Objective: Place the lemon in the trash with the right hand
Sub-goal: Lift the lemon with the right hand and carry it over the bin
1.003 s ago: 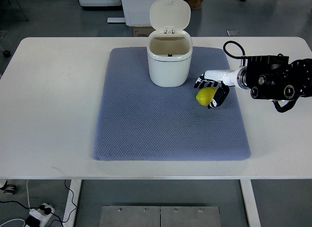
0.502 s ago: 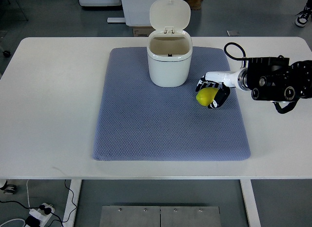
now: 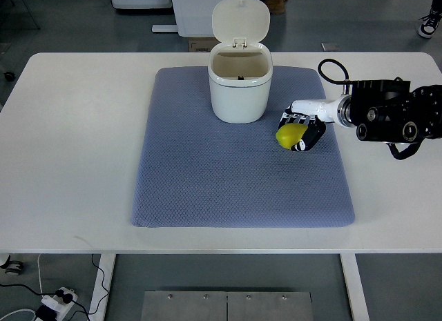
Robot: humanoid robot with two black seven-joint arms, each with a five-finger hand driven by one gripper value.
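Note:
A yellow lemon [image 3: 289, 134] sits on the blue-grey mat [image 3: 235, 176], right of the trash bin. My right hand [image 3: 299, 130] reaches in from the right edge and its black-and-white fingers curl around the lemon from the right side. The white trash bin [image 3: 239, 85] stands at the mat's far middle with its lid [image 3: 240, 19] flipped up and its inside pale cream and open. The lemon is just to the lower right of the bin's wall. No left arm shows.
The white table [image 3: 69, 128] carries the mat. My right forearm [image 3: 390, 112], black with a looping cable, lies over the table's right side. Floor, a box and white furniture lie beyond the far edge.
The fingers have closed tighter around the lemon, and the lemon has shifted slightly left.

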